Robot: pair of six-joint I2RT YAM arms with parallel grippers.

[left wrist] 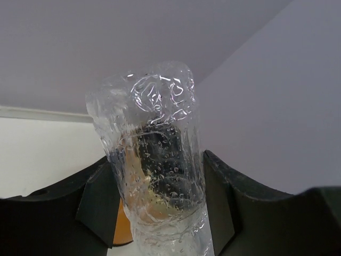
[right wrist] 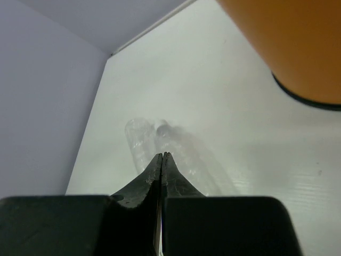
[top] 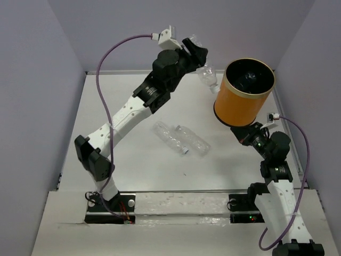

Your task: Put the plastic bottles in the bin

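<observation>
Gripping a clear ribbed plastic bottle (top: 208,78), the left tool (left wrist: 157,202) hangs just beside the tall orange cylindrical bin (top: 242,104); released short of the rim, the bottle likely bounces onto the bench (top: 144,170).

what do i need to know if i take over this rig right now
Left gripper: shut on a bottle, raised beside the bin, not yet in it.
Right gripper: shut, empty, raised in front of the bin.
Two bottles lie side by side mid-table.
Done: cannot tell, the bin's inside is too dark to count.
Left: drop the held one in, then fetch the two.
</observation>
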